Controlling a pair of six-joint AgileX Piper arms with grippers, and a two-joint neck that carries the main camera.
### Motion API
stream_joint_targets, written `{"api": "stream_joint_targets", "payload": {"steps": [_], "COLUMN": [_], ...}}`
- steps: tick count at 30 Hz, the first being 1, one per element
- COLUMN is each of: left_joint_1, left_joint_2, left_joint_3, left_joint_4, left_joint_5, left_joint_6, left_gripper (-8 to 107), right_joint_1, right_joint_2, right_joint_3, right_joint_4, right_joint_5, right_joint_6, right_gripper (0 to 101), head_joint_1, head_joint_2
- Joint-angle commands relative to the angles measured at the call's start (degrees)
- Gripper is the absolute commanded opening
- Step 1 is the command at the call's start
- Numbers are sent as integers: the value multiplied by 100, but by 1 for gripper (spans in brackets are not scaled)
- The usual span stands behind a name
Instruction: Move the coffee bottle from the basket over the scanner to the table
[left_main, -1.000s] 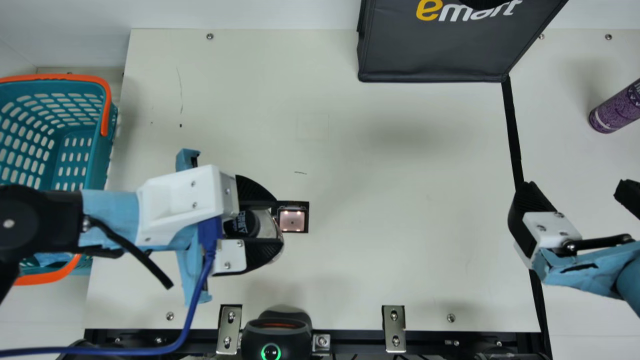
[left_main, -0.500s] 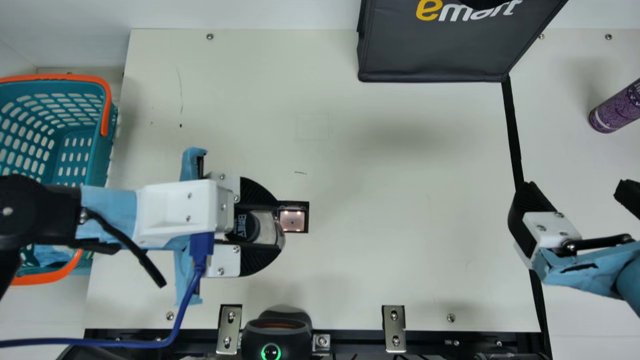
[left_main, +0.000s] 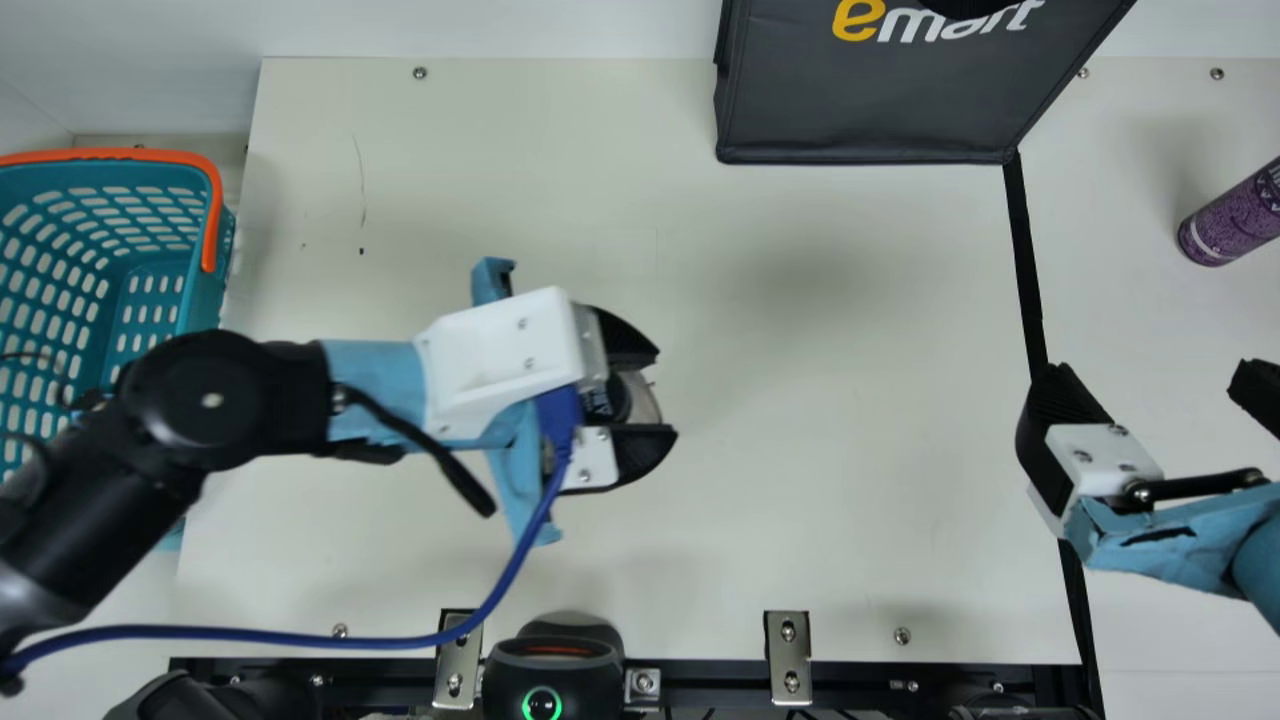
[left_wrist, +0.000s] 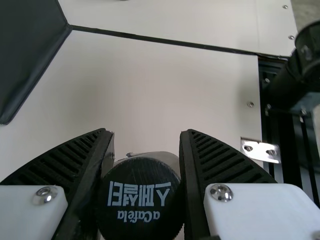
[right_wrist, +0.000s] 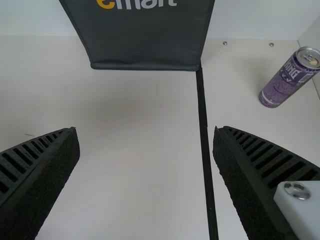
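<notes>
My left gripper (left_main: 665, 394) is over the middle-left of the table (left_main: 830, 480), shut on the coffee bottle (left_main: 640, 398). In the left wrist view the bottle's black cap (left_wrist: 140, 200) sits between the two fingers of that gripper (left_wrist: 145, 150). The arm stretches in from the left, past the teal basket (left_main: 150, 290). The square scanner window in the tabletop is hidden beneath this gripper. On the right side, my right gripper (left_main: 1150, 378) stands open and empty; the right wrist view has its fingers wide apart, with bare tabletop between this gripper's tips (right_wrist: 145, 132).
A dark bag (left_main: 860, 110) stands at the back. A purple can (left_main: 1232, 215) is at the far right. A black hand scanner (left_main: 555, 665) with a green ring and metal brackets (left_main: 788, 660) line the front edge.
My left gripper has moved right and somewhat toward the back with the bottle, from beside the scanner window to over it. The right arm has kept still.
</notes>
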Motion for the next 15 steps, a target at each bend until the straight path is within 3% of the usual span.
{"api": "stream_joint_targets", "payload": {"steps": [1,8,15], "left_joint_1": [-238,-632,-799], "left_joint_2": [242,948,1502], "left_joint_3": [-106,-468,-763], "left_joint_4": [47,268,480], "left_joint_5": [-613,-1464,-1903], "left_joint_6": [-251,-923,-1440], "left_gripper": [-8,-8,-8], "right_joint_1": [0,0,0], "right_joint_2": [0,0,0], "right_joint_3": [0,0,0], "right_joint_4": [0,0,0], "right_joint_5": [0,0,0], "right_joint_6": [0,0,0], "right_gripper": [95,95,95], "head_joint_1": [-166,-166,-166], "head_joint_2": [9,9,9]}}
